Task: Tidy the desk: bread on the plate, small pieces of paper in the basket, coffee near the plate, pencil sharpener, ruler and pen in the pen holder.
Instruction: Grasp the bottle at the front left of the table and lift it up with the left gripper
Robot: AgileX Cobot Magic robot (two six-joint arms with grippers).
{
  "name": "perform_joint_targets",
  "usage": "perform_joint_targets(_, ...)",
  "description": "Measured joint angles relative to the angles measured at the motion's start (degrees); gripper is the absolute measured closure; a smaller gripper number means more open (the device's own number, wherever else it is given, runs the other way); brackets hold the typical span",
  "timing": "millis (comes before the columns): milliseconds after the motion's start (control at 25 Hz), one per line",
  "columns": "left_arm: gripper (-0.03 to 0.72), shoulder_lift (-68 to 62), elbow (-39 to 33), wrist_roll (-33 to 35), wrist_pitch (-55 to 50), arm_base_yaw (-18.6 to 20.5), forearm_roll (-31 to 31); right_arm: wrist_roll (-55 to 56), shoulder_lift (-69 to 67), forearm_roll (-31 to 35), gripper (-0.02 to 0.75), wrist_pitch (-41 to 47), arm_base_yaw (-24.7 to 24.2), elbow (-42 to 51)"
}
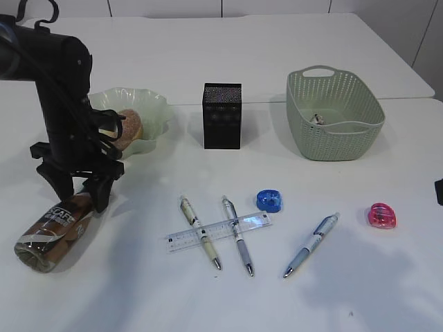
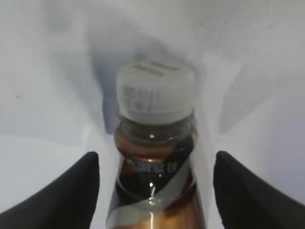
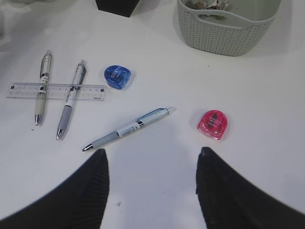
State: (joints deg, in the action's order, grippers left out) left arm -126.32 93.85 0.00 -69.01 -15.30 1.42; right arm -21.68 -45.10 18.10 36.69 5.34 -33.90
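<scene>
So roughly halfway, I'd say. The bread [image 1: 127,129] is already sitting in the plate [image 1: 154,105] at about 10 o'clock on the tabletop [image 1: 346,290], and there's crumpled paper [image 1: 318,119] down in the basket [image 1: 335,142] at 2 o'clock, so those two look done as far as I can see (no loose scraps visible anywhere else).

Coffee [image 1: 52,238] is the one in progress. It's lying on its side at roughly 8 o'clock, cap end pointing up toward the plate. The left pincer [image 1: 79,198] is down over its neck, jaws spread wide on either side of it. In the left wrist view you can see gaps between the bottle [image 2: 155,186] and both black fingers [image 2: 71,191], so it's released, not gripping yet. My guess is it's lining up to grab it and stand it next to the plate.

Still totally untouched: the holder [image 1: 222,116] at 12 o'clock with nothing visibly in it, the ruler [image 1: 218,232] at 6 o'clock with two pens [image 1: 201,232] lying across it, a third pen [image 1: 311,245] off at 5 o'clock, a blue sharpener [image 1: 269,200] just past the ruler's right end, and a pink sharpener [image 1: 382,216] way out at 4 o'clock.

Right pincer [image 3: 152,191] is hanging open off to the right of the third pen and pink sharpener, holding nothing.
</scene>
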Motion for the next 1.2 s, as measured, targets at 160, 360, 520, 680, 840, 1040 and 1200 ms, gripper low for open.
perform_joint_targets(160, 0.162, -0.2, 0.0, 0.0, 0.0, 0.0, 0.0, 0.0, 0.0, 0.0, 0.278, -0.1, 0.0, 0.0)
perform_joint_targets(360, 0.202, -0.2, 0.0, 0.0, 0.0, 0.0, 0.0, 0.0, 0.0, 0.0, 0.278, -0.1, 0.0, 0.0)
perform_joint_targets(520, 0.295, -0.2, 0.0, 0.0, 0.0, 0.0, 0.0, 0.0, 0.0, 0.0, 0.278, -0.1, 0.0, 0.0)
perform_joint_targets(680, 0.356, -0.2, 0.0, -0.3, 0.0, 0.0, 0.0, 0.0, 0.0, 0.0, 0.278, -0.1, 0.0, 0.0)
perform_joint_targets(840, 0.407, -0.2, 0.0, -0.3, 0.0, 0.0, 0.0, 0.0, 0.0, 0.0, 0.278, -0.1, 0.0, 0.0)
perform_joint_targets(1040, 0.432, -0.2, 0.0, -0.3, -0.1, 0.0, 0.0, 0.0, 0.0, 0.0, 0.278, -0.3, 0.0, 0.0)
perform_joint_targets(1200, 0.432, -0.2, 0.0, -0.4, -0.1, 0.0, 0.0, 0.0, 0.0, 0.0, 0.278, -0.4, 0.0, 0.0)
